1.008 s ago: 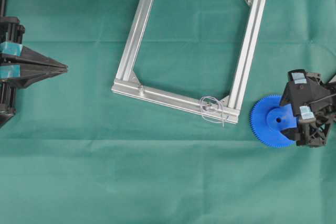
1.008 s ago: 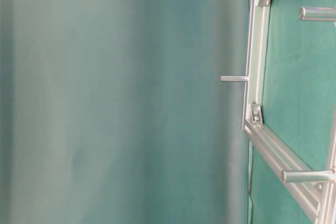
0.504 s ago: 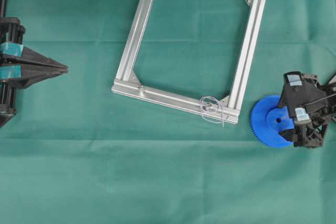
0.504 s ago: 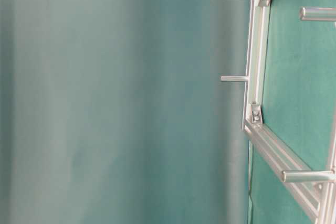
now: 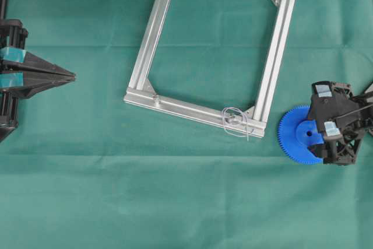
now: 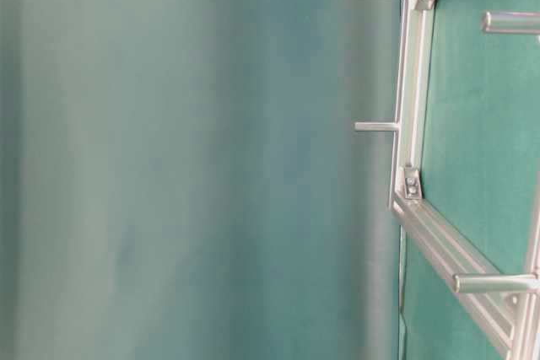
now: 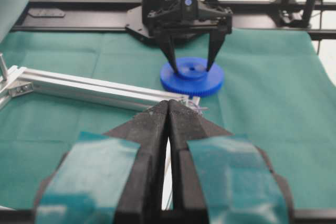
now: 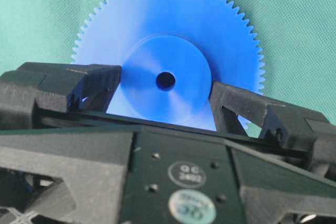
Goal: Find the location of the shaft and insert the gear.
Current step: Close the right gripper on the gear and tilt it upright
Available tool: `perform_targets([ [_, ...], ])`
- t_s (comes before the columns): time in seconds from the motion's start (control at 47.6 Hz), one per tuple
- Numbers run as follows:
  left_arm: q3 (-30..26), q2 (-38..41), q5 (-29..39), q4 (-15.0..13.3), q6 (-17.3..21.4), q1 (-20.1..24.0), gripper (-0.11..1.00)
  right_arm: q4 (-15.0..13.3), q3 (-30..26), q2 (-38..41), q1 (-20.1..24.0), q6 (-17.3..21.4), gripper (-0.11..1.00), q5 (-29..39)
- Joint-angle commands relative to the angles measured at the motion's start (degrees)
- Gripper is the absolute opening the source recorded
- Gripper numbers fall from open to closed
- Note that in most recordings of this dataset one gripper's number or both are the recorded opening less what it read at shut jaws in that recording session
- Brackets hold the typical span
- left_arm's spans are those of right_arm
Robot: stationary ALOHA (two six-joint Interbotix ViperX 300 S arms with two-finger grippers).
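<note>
Lying flat on the green desk (image 5: 175,202), the gear (image 5: 297,135), just beside the aluminium frame (image 5: 152,33) at about four o'clock from its near corner. Hovering over the hub (image 8: 165,80), the right gripper (image 8: 165,90), jaws standing wide apart on either side of it, not yet pinching. Resting at nine o'clock, the left gripper (image 7: 168,109), jaws pressed together, holding nothing. Standing on the near rail inside a wire loop (image 5: 236,123), the shaft (image 5: 232,119). Probably handling as light, stiff, smooth plastic; taking the raised hub rather than the thin teeth, keeping the centre hole free.
</note>
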Motion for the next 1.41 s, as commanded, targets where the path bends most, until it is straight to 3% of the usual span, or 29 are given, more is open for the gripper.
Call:
perform_targets([
  [0.0,-1.3,0.5,-0.3,-0.1,0.0,0.1,0.01,0.0,-0.7,0.5,-0.1,0.6,0.93,0.0],
  [0.483,-1.2,0.4,-0.1,-0.1,0.0,0.1,0.01,-1.1,-3.2,3.9,0.0,2.4,0.92,3.1],
  [1.008,-1.2,0.5,0.4,0.0,0.0,0.7,0.01,-4.5,-3.3,4.3,1.1,8.2,0.91,6.6],
  [1.197,-1.2,0.4,0.4,-0.1,0.0,1.1,0.01,-4.5,-3.3,4.1,1.1,8.3,0.71,6.6],
  [1.386,-1.3,0.5,0.4,-0.1,-0.1,1.1,0.01,-4.4,-3.0,3.6,1.1,8.3,0.71,6.6],
])
